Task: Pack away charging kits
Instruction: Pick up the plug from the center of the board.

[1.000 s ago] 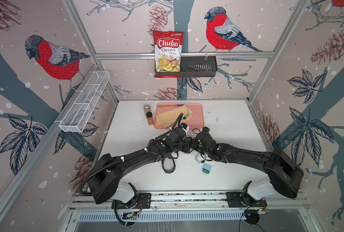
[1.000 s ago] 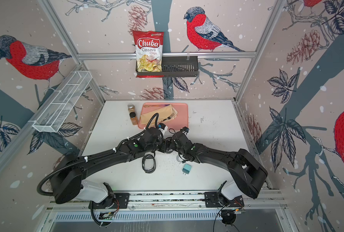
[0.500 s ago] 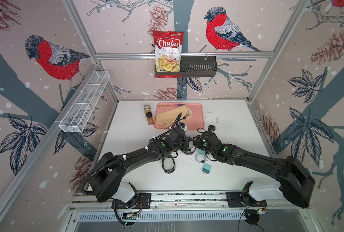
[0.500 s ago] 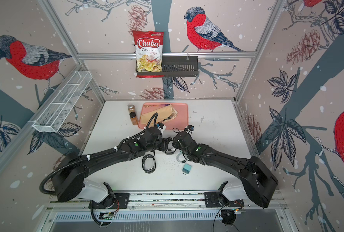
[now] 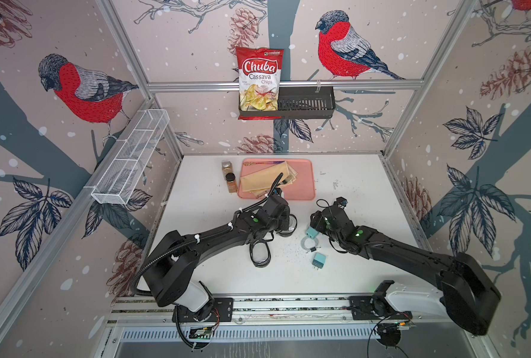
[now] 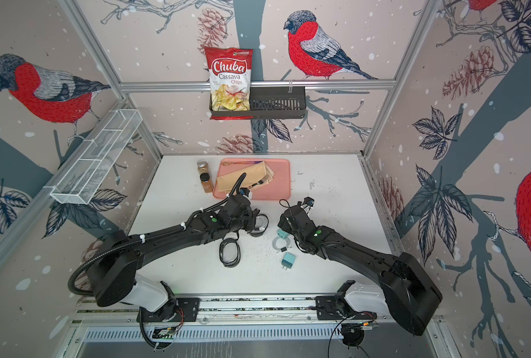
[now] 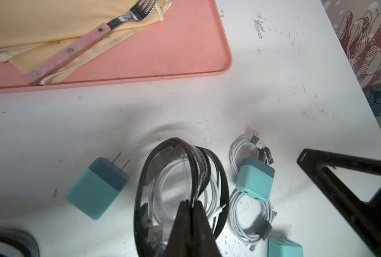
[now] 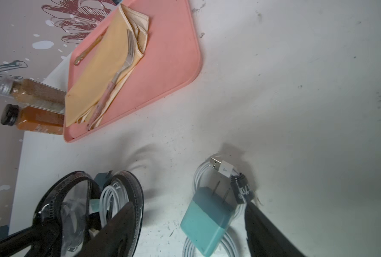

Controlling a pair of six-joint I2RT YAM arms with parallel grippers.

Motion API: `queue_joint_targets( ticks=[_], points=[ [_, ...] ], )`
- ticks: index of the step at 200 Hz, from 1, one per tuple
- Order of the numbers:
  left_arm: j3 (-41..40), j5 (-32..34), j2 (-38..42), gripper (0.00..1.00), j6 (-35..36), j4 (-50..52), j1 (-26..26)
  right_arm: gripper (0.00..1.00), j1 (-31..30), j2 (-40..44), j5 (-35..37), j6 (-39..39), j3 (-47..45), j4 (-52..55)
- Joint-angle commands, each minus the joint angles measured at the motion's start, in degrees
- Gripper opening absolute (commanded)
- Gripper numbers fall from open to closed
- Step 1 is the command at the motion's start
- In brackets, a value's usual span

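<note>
Teal cube plug adapter [image 5: 312, 232] sits on a coiled white cable [image 5: 310, 245] mid-worktop [image 5: 214, 210] in both top views, just beneath the right tool [image 5: 316, 221], so it's plainly nearer the right arm. Just beside it, toward the left arm, a black oval clear-lidded case [image 5: 291, 225] lies under the left tool [image 5: 284, 221]. A 2nd teal adapter [image 5: 319, 259] & a closed black case [image 5: 259, 252] lie nearer the robot's base, apart.

Left wrist: left tool [image 7: 190, 203] is pinched tight on the case's raised lid edge. A white cable is coiled inside the case [image 7: 144, 178]. The adapter-on-cable [image 7: 255, 178] is just beside the case rim.

Right wrist: right tool [image 8: 188, 207] is spread wide w/ nothing gripped. The adapter [image 8: 207, 218] lies between its fingers, long axis roughly along them, prongs pointing away from the wrist toward the pink tray [image 8: 185, 66]. The open case [image 8: 129, 184] is just past one finger.

Judgement: next move = close across the adapter's short width, then a short sideways carry into the case. Risk: the cable underneath may snag & come along.
</note>
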State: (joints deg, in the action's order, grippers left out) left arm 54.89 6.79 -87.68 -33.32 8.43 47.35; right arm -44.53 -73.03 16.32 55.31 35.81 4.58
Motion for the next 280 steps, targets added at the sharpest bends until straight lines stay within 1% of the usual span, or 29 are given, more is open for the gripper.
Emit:
queue_joint_targets(
  ticks=[1,49,119,167,204,222,235,280],
  points=[
    [0.6,2.6,-0.5,0.00,-1.1,1.6,-0.2,0.77,-0.5,-2.7,-0.8,0.1,-0.2,-1.1],
    [1.4,2.5,-1.8,0.00,-0.9,2.0,-0.6,0.73,-2.1,-9.7,-2.1,-0.2,2.7,-1.7],
    [1.5,2.5,-1.5,0.00,-0.6,2.2,-0.8,0.70,-2.8,-14.0,-2.8,-0.5,4.2,-1.6],
    [1.3,2.5,-0.9,0.00,-0.6,2.2,-0.9,0.65,-3.3,-19.0,-2.8,-1.1,7.0,-0.4],
    [1.2,2.3,-0.6,0.00,-0.7,2.2,-0.9,0.56,-3.1,-22.0,-2.7,-1.5,8.6,0.0],
    [1.1,2.2,-0.6,0.00,-0.7,2.2,-1.0,0.42,-3.1,-22.4,-2.6,-1.9,9.4,0.2],
    [1.2,2.1,-0.5,0.00,-0.7,2.2,-1.0,0.35,-3.1,-22.4,-2.4,-2.1,9.9,0.6],
    [1.0,1.0,-0.6,0.00,-0.6,1.8,-1.2,0.28,-3.0,-22.1,-2.7,-3.5,11.1,0.9]
  ],
)
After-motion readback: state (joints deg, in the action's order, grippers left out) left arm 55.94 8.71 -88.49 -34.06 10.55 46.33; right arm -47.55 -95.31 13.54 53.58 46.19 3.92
